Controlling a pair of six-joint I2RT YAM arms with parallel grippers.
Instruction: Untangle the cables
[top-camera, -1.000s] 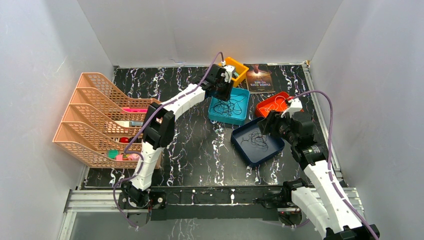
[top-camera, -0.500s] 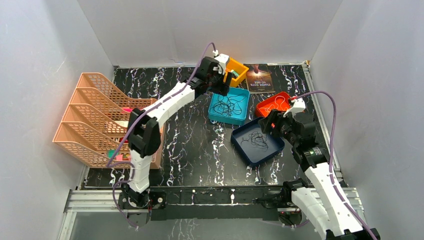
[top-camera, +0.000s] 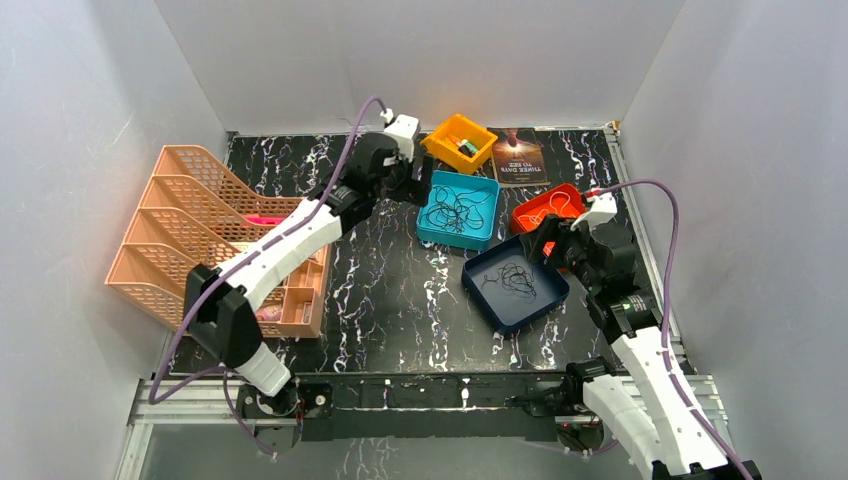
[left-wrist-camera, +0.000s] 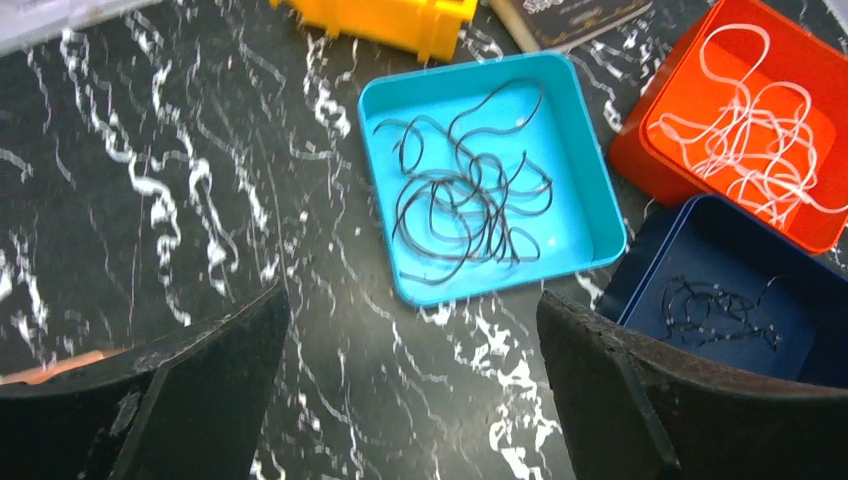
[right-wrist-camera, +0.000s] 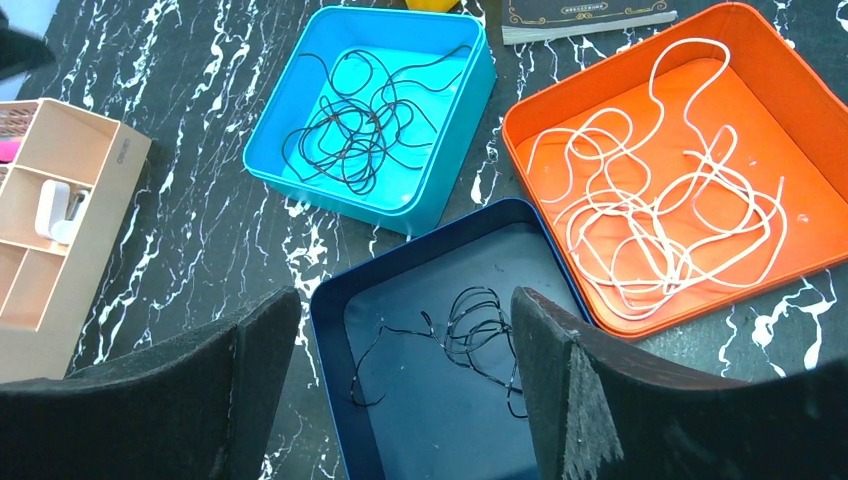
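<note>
White thin curly cable lies in the orange plastic tray, dark cable in the teal tray, black cable in the navy tray. Left end effector and right end effector are open, empty; I would lift straight, snagging nothing.

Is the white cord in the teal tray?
No, the thin white curly cord lies in the square orange plastic tray, beside the square teal plastic tray.

Cables lie separately inside three adjacent trays.
</note>
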